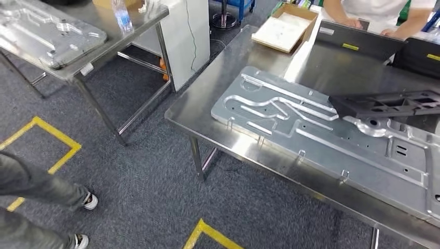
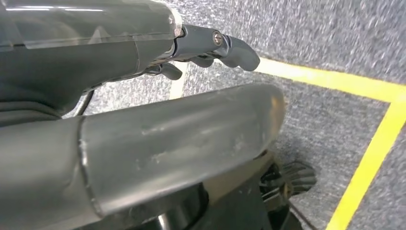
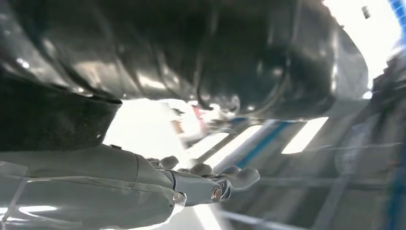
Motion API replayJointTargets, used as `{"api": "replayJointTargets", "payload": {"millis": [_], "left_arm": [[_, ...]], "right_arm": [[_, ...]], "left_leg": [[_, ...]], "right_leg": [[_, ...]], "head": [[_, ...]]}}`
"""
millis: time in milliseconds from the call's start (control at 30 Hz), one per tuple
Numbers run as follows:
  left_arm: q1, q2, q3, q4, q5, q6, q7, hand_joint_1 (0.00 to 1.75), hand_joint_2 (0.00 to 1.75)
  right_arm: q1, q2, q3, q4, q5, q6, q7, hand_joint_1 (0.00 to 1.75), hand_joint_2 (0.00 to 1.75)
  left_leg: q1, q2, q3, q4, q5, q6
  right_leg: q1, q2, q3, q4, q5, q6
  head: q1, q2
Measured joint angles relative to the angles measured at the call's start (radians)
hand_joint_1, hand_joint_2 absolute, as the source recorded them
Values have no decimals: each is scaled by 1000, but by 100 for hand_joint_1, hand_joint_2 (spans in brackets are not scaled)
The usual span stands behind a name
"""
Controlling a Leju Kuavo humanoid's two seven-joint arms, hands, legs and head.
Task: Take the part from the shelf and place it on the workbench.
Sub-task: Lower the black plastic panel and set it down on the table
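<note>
The black part (image 1: 384,104), a long flat ribbed frame, hangs over the right of the steel workbench (image 1: 207,88), just above a large grey machined plate (image 1: 311,135). It runs off the right edge of the head view. In the right wrist view the same part (image 3: 191,48) looms dark and close above my right hand (image 3: 210,184), which holds nothing, with fingers stretched out below it; the thumb is hidden. My left hand (image 2: 210,48) hangs beside my body over the carpet, fingers loosely curled and holding nothing.
An open cardboard box (image 1: 285,26) sits at the workbench's far corner, with a person (image 1: 373,13) behind it. A second steel table (image 1: 104,57) at the left carries another plate (image 1: 46,31) and a bottle (image 1: 122,15). A person's legs (image 1: 41,187) stand at the lower left.
</note>
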Motion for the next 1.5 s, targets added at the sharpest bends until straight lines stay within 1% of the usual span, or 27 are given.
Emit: {"api": "replayJointTargets", "payload": {"millis": [67, 133, 200, 233, 267, 333, 400, 433, 467, 533, 600, 700, 733, 800, 867, 933, 967, 1033, 1067, 1133, 1200, 1233, 1267, 1333, 1367, 1433, 1500], "left_arm": [[3, 0, 9, 0, 8, 0, -5, 0, 0], [7, 0, 20, 0, 15, 0, -11, 0, 0], [9, 1, 30, 0, 21, 0, -14, 0, 0], [10, 2, 34, 0, 23, 0, -16, 0, 0], [11, 2, 39, 0, 24, 0, -16, 0, 0], [12, 3, 47, 0, 26, 0, -17, 0, 0], [11, 3, 51, 0, 27, 0, -18, 0, 0], [11, 3, 53, 0, 27, 0, -18, 0, 0], [11, 3, 55, 0, 28, 0, -19, 0, 0], [11, 5, 59, 0, 29, 0, -20, 0, 0], [12, 7, 63, 0, 30, -1, -20, 0, 0], [14, 8, 71, 0, 35, -2, -22, 0, 0], [14, 8, 73, 0, 35, -3, -23, 0, 0], [13, 8, 75, 0, 36, -4, -24, 0, 0], [12, 9, 76, 0, 37, -4, -25, 0, 0], [8, 10, 79, 0, 38, -4, -27, 0, 0], [7, 10, 81, 0, 38, -4, -28, 0, 0], [8, 10, 86, 0, 38, -3, -27, 0, 0], [9, 10, 89, 0, 38, -1, -26, 0, 0], [12, 11, 96, 0, 39, 1, -24, 0, 0], [13, 11, 100, 0, 40, 3, -22, 0, 0], [13, 11, 102, 0, 41, 3, -22, 0, 0], [13, 11, 105, 0, 43, 3, -22, 0, 0], [13, 11, 109, 0, 44, 3, -24, 0, 0], [13, 10, 111, 0, 44, 3, -26, 0, 0], [12, 6, 115, 0, 44, 3, -30, 0, 0], [9, -1, 121, 0, 46, 5, -37, 0, 0]], "right_arm": [[-5, 48, -41, 25, 4, -33, -1, 0, 0], [-13, 89, -73, 63, 0, -76, -9, 0, 0], [-21, 123, -97, 107, -10, -117, -17, 0, 0], [-24, 137, -106, 128, -14, -132, -20, 0, 0], [-27, 150, -114, 148, -18, -143, -23, 0, 0], [-32, 165, -124, 179, -24, -164, -26, 0, 0], [-40, 169, -128, 202, -32, -182, -28, 0, 0], [-43, 170, -128, 213, -34, -189, -29, 0, 0], [-46, 170, -129, 222, -36, -194, -30, 0, 0], [-51, 173, -132, 237, -36, -199, -31, 0, 0], [-56, 176, -133, 249, -37, -202, -31, 0, 0], [-59, 177, -133, 270, -43, -213, -31, 0, 0], [-60, 177, -133, 277, -45, -216, -31, 0, 0], [-63, 176, -133, 291, -48, -223, -31, 0, 0], [-66, 174, -133, 308, -52, -236, -31, 0, 0], [-68, 169, -132, 333, -64, -262, -31, 0, 0], [-70, 166, -132, 349, -71, -276, -31, 0, 0], [-74, 164, -132, 392, -89, -305, -35, 0, 0], [-75, 168, -132, 420, -100, -320, -41, 0, 0], [-77, 181, -132, 479, -127, -350, -60, 0, 0], [-81, 208, -132, 545, -160, -381, -89, 0, 0], [-84, 227, -132, 582, -178, -396, -107, 0, 0], [-88, 248, -132, 618, -195, -411, -125, 0, 0], [-93, 290, -132, 683, -228, -433, -147, 0, 0], [-95, 312, -132, 714, -245, -437, -149, 0, 0], [-102, 359, -133, 772, -280, -437, -141, 0, 0], [-112, 418, -138, 825, -310, -426, -133, 0, 0]], "left_leg": [[2, 6, -7, -25, 30, 16], [4, 14, -25, -46, 65, 28], [1, 18, -54, -46, 89, 32], [-1, 20, -72, -41, 99, 32], [-2, 21, -91, -34, 108, 30], [-2, 23, -131, -11, 121, 25], [-4, 23, -163, 17, 129, 17], [-5, 23, -172, 28, 134, 12], [-6, 23, -176, 34, 139, 7], [-5, 21, -179, 37, 149, -5], [-2, 17, -195, 68, 106, -18], [7, 13, -236, 238, -47, -33], [11, 13, -241, 295, -71, -36], [16, 13, -208, 322, -46, -38], [17, 13, -106, 210, -3, -33], [14, 12, 6, 52, -14, -24], [12, 11, 36, 4, -25, -19], [9, 12, 39, -24, -22, -6], [9, 14, 31, -27, -10, 3], [10, 18, 9, -33, 16, 22], [6, 21, -22, -31, 38, 32], [3, 22, -38, -29, 48, 34], [2, 23, -54, -26, 57, 34], [-2, 23, -87, -12, 73, 31], [-2, 23, -102, -3, 78, 29], [-4, 25, -122, 16, 85, 20], [-3, 28, -133, 24, 95, 7]], "right_leg": [[-2, 4, -4, -3, -8, 10], [-1, 8, -25, 56, -90, 15], [0, 9, -48, 171, -181, 19], [-1, 9, -49, 218, -194, 21], [-1, 9, -36, 241, -184, 22], [-2, 9, 35, 190, -130, 23], [2, 10, 135, 59, -136, 17], [5, 11, 166, 10, -152, 9], [8, 12, 179, -16, -167, 1], [9, 10, 169, -20, -156, -17], [6, 6, 150, -20, -134, -33], [4, 3, 105, -19, -97, -42], [4, 3, 88, -18, -85, -41], [4, 3, 53, -12, -62, -36], [4, 3, 24, -6, -41, -29], [5, 3, 9, -3, -23, -19], [6, 2, 7, -4, -13, -13], [5, 0, 4, -11, 6, 2], [3, 1, 0, -8, 1, 7], [2, 3, -17, 38, -67, 11], [5, 5, -41, 147, -173, 11], [6, 6, -48, 205, -198, 11], [6, 7, -47, 247, -195, 11], [7, 8, -8, 248, -126, 9], [8, 8, 36, 198, -102, 5], [16, 7, 133, 59, -118, -8], [26, 7, 176, -23, -155, -22]], "head": [[0, 0], [1, 0], [3, 0], [3, 0], [4, 0], [4, 0], [3, 0], [3, 0], [3, 0], [4, 0], [3, 0], [2, 0], [2, 0], [2, 0], [1, 0], [2, 0], [2, 0], [2, 0], [2, 0], [3, 0], [3, 0], [3, 0], [3, 0], [3, 0], [3, 0], [3, 0], [3, 0]]}}
